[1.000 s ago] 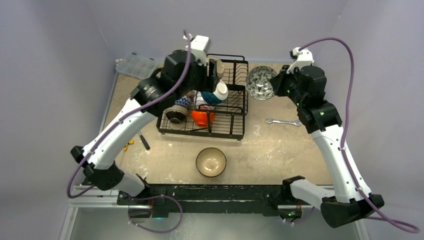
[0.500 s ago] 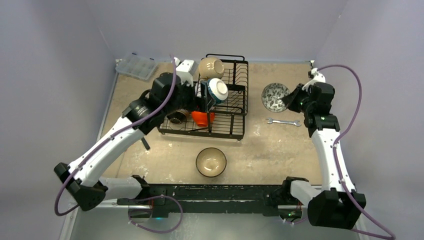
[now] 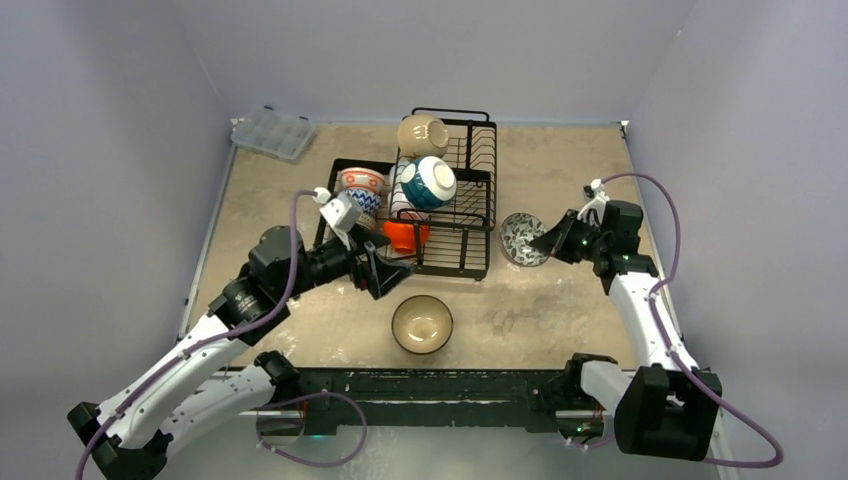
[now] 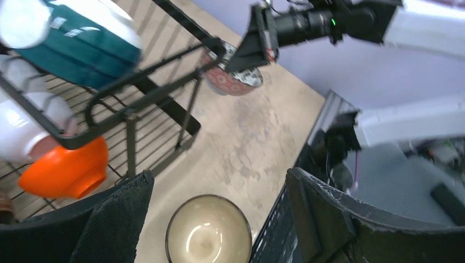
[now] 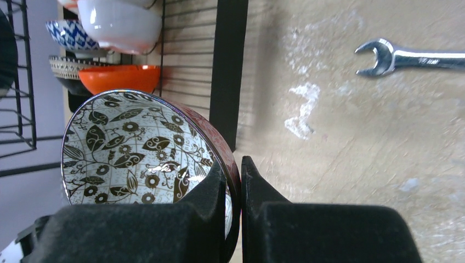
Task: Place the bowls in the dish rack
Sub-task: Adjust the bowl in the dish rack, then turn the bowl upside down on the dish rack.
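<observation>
1. From overhead: the dish rack (image 3: 470,238) sits mid-table and it's filling up. There's a tan bowl (image 3: 422,134) at the far end, a teal bowl (image 3: 430,182) on its side just nearer, an orange bowl (image 3: 405,236) at the near edge and a patterned bowl (image 3: 362,185) on the left. The left gripper (image 3: 388,272) hovers off the rack's near left corner, above and left of a loose bowl (image 3: 421,324) that stands upright on the table (image 3: 560,310) in front of the rack. Over on the right, the right gripper (image 3: 548,243) has the floral bowl (image 3: 520,240) up on edge, just beside the rack's near right corner. A clear plastic box (image 3: 272,133) lies at the far left corner.

2. Left wrist: the fingers (image 4: 109,219) are spread wide with nothing between them. The loose bowl is right below the gap, mouth up, its glossy lining catching the light. The rack's corner fills the left side, showing the orange and teal bowls and a white bowl (image 4: 27,126). Beyond that corner the other arm holds the floral bowl.

3. Right wrist: the jaws are pinched on the floral bowl's rim, one finger inside and one outside. The bowl is tilted, its leaf-patterned lining facing the camera and its outside dark red. The rack's black edge bar stands just behind it. A wrench (image 5: 406,56) lies flat on the table, well apart. Whether the bowl's lower edge touches the table, I cannot tell.
</observation>
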You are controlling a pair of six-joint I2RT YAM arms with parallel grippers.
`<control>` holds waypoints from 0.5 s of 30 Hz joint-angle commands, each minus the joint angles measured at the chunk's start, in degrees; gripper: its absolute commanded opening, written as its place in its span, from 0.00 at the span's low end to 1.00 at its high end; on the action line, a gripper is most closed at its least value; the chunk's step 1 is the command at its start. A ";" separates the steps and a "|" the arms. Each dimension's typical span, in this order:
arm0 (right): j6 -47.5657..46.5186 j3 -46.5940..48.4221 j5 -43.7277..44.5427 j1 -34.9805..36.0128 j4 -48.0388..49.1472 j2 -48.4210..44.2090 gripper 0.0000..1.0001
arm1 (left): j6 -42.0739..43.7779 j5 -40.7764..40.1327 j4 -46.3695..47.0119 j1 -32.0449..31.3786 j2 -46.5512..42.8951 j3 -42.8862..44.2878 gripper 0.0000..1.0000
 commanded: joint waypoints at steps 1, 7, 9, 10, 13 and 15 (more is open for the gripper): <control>0.00 -1.91 -5.52 0.76 -1.44 -2.66 0.00 | 9.84 13.72 6.55 0.27 0.24 -3.69 0.88; 2.26 -4.37 -3.66 5.92 -6.07 -6.33 0.00 | 26.10 28.06 7.12 -1.53 5.58 -4.73 0.87; 4.15 -5.37 -2.90 9.41 -7.01 -7.66 0.00 | 34.87 29.50 4.93 -5.24 7.85 -3.74 0.88; 5.19 -5.93 -2.76 10.89 -7.16 -8.18 0.00 | 40.24 29.31 3.15 -7.61 9.07 -3.02 0.89; 6.62 -7.69 -2.92 13.82 -9.21 -8.64 0.00 | 50.98 26.39 -0.58 -13.16 13.65 -0.32 0.89; 6.49 -8.14 -2.79 14.99 -11.26 -8.91 0.00 | 57.19 25.82 -4.11 -14.68 17.13 2.60 0.88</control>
